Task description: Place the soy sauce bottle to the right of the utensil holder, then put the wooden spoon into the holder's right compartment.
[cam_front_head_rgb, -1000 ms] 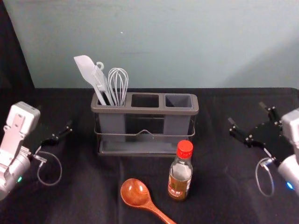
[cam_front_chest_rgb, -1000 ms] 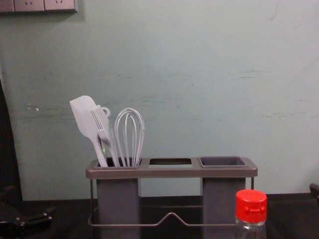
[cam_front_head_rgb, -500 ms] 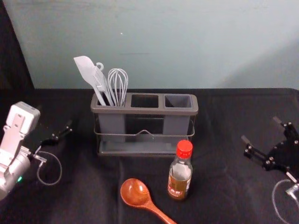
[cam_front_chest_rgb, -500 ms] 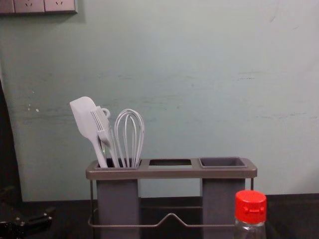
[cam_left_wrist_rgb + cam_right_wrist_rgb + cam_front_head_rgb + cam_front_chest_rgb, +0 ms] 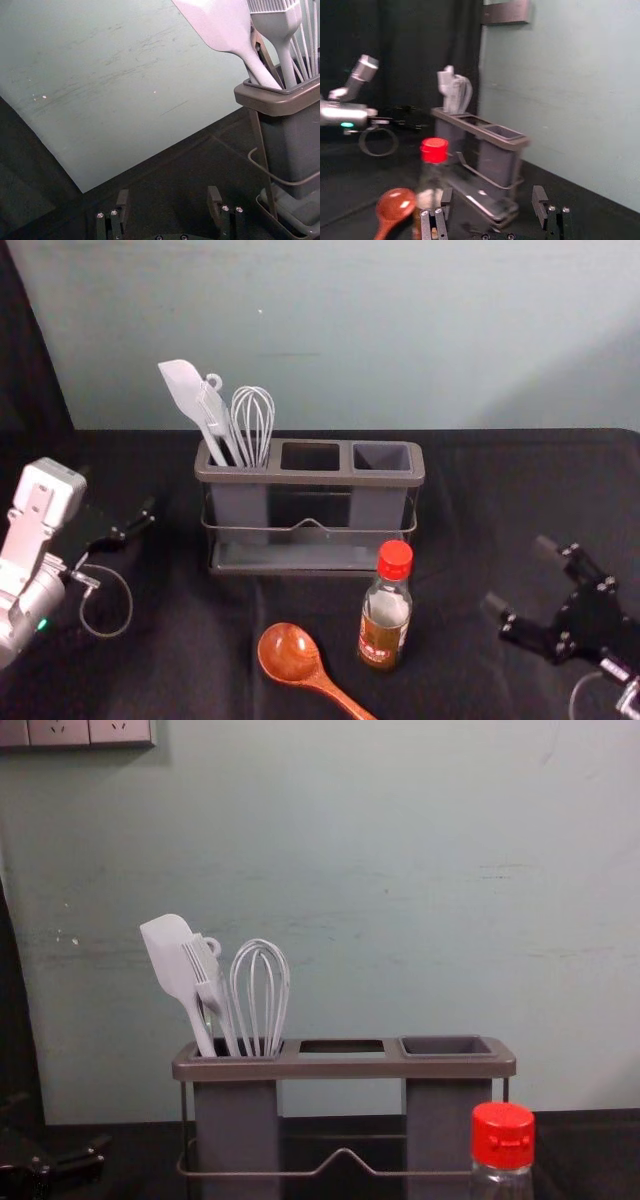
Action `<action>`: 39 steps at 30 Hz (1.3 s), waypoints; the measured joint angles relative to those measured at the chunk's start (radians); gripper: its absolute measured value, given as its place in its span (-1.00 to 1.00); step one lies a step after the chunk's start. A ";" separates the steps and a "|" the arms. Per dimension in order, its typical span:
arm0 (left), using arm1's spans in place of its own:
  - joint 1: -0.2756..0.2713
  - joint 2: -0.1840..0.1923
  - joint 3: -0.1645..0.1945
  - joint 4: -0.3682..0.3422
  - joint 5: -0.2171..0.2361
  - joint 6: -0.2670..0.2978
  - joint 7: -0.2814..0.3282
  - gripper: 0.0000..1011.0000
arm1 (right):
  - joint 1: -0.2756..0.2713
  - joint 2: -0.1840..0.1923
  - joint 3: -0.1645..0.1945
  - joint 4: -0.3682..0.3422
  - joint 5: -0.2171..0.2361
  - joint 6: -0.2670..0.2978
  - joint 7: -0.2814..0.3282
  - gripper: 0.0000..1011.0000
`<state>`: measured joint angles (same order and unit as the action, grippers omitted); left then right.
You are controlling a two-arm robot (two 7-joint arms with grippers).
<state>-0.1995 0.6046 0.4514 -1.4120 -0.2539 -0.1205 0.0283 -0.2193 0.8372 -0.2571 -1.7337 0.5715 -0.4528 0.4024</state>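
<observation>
The right gripper (image 5: 518, 574) stands open, well to the right of the soy sauce bottle (image 5: 385, 612); its own wrist view shows the gripper (image 5: 492, 202) with parted fingers. Upright and red-capped, the bottle is in front of the holder's right end. The wooden spoon (image 5: 291, 654) lies left of the bottle, bowl toward the holder. The utensil holder (image 5: 308, 477) carries white utensils in its left compartment; its right compartment (image 5: 382, 456) is empty. Parked at the left is the left gripper (image 5: 150, 513), open in its wrist view (image 5: 167, 200).
A white spatula (image 5: 187, 394) and a whisk (image 5: 253, 418) rise above the holder's left end. The wall (image 5: 400, 330) stands behind the black-covered table (image 5: 480, 490). Black tabletop lies between the bottle and the right gripper.
The right gripper has come forward off the right edge toward the near side of the table, its fingers turned more toward the bottle. The left arm, bottle, spoon and holder stay put.
</observation>
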 joint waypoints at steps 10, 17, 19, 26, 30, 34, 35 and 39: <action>0.000 0.000 0.000 0.000 0.000 0.000 0.000 1.00 | 0.067 -0.031 -0.060 0.012 0.044 0.073 0.140 0.98; 0.000 0.000 0.000 0.000 0.000 0.000 0.000 1.00 | 0.104 -0.067 -0.078 0.020 0.059 0.118 0.180 0.98; 0.000 0.000 0.000 0.000 0.000 0.000 0.000 1.00 | 0.113 -0.076 -0.082 0.020 0.065 0.129 0.195 0.98; 0.000 0.000 0.000 0.000 0.000 0.000 0.000 1.00 | 0.134 -0.093 -0.091 0.015 0.060 0.161 0.219 0.98; 0.000 0.000 0.000 0.000 0.000 0.000 0.000 1.00 | 0.157 -0.110 -0.097 0.014 0.042 0.191 0.223 0.98; 0.000 0.000 0.000 0.000 0.000 0.000 0.000 1.00 | 0.189 -0.131 -0.104 0.021 0.026 0.215 0.234 0.98; 0.000 0.000 0.000 0.000 0.000 0.000 0.000 1.00 | 0.189 -0.131 -0.104 0.021 0.026 0.215 0.234 0.98; 0.000 0.000 0.000 0.000 0.000 0.000 0.000 1.00 | 0.227 -0.152 -0.114 0.045 0.020 0.240 0.254 0.98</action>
<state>-0.1995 0.6047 0.4514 -1.4120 -0.2539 -0.1205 0.0283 0.0073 0.6850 -0.3711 -1.6892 0.5916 -0.2128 0.6563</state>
